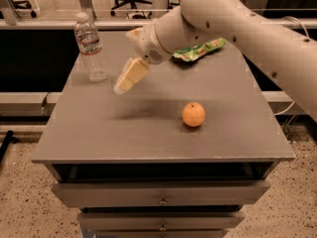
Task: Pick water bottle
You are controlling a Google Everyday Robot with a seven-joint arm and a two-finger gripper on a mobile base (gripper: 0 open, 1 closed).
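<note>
The water bottle [90,46] is a small clear ribbed bottle with a white cap and a white label. It stands upright near the far left corner of the grey table [148,133]. My gripper [128,78] hangs above the table's left middle, a short way to the right of the bottle and a little nearer the front. It holds nothing and does not touch the bottle. The white arm reaches in from the upper right.
An orange [193,114] lies right of centre on the table. A green snack bag [200,50] lies at the back, partly hidden by the arm. Drawers sit under the tabletop. Office chairs stand behind a rail at the back.
</note>
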